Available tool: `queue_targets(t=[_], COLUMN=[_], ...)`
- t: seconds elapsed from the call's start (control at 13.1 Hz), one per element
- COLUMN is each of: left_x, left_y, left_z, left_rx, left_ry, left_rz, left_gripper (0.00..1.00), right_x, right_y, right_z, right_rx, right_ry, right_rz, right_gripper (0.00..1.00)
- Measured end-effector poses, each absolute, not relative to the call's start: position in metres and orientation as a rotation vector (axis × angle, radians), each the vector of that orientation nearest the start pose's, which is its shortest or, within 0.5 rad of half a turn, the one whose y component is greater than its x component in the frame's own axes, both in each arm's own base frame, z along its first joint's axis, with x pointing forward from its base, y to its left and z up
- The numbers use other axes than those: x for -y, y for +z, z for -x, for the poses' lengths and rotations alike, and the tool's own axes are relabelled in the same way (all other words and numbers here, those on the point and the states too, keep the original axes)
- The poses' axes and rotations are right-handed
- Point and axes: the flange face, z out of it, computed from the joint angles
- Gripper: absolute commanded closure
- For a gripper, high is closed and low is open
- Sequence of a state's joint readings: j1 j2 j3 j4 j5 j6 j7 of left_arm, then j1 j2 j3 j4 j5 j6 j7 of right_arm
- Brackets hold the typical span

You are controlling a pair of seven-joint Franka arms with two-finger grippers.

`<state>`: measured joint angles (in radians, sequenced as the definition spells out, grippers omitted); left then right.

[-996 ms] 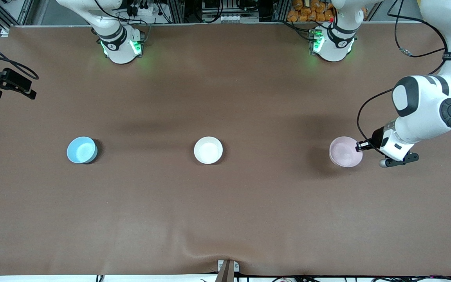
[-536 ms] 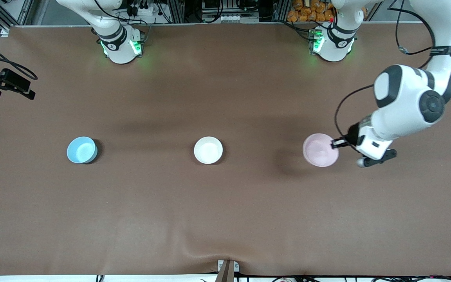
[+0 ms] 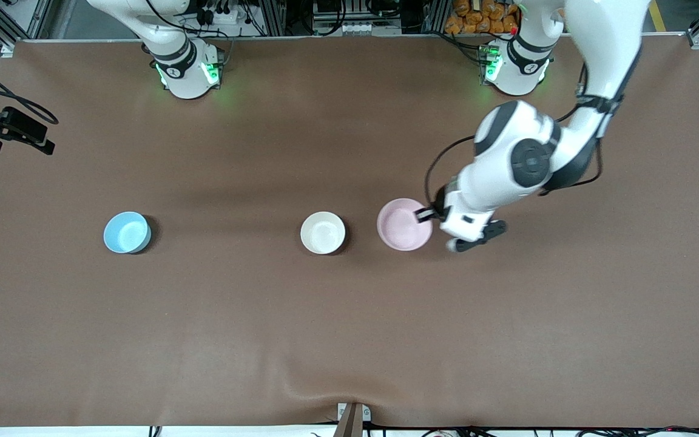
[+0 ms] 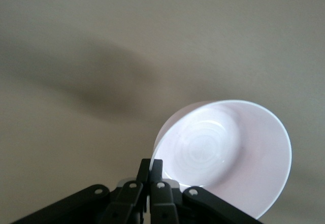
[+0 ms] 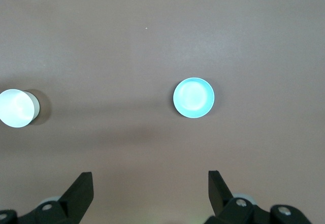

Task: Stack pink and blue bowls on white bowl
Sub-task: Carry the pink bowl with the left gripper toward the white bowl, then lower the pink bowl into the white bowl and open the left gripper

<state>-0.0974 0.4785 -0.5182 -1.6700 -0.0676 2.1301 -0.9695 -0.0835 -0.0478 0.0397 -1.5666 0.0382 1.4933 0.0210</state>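
Note:
My left gripper (image 3: 425, 213) is shut on the rim of the pale pink bowl (image 3: 404, 224) and holds it over the table, just beside the white bowl (image 3: 323, 232) toward the left arm's end. In the left wrist view the shut fingers (image 4: 151, 164) pinch the pink bowl's (image 4: 223, 153) edge, and the bowl is tilted. The blue bowl (image 3: 126, 232) sits alone toward the right arm's end. My right gripper (image 5: 150, 178) hangs open and empty high over the table, with the blue bowl (image 5: 193, 97) and the white bowl (image 5: 18, 108) far below it.
Brown cloth (image 3: 349, 334) covers the table, with a small wrinkle at its near edge. A black device with cables (image 3: 6, 130) juts in at the right arm's end. Both arm bases (image 3: 187, 70) stand along the table's edge farthest from the front camera.
The left arm has carried the pink bowl from the left arm's end of the table to right beside the white bowl. The blue and white bowls have not moved.

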Motion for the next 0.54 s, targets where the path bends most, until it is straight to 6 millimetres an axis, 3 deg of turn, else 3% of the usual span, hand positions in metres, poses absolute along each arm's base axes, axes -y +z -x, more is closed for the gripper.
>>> queue_targets(t=[0.31,0.54], left_x=[0.434,0.481], left_y=[0.318,0.29], left_z=[-0.568,-0.549], left_rx=[0.752,0.703], left_ry=[0.323,0.224], left_rz=[3.262,3.228], left_gripper=[1.0,1.0], right_x=[0.019,0.019], right_y=[0.646,0.645], right_z=[-0.532,-0.532], right_rx=[-0.098,-0.098], right_ry=[0.04,0.041], right_rz=[3.103,3.103], right_gripper=[0.0,0.0])
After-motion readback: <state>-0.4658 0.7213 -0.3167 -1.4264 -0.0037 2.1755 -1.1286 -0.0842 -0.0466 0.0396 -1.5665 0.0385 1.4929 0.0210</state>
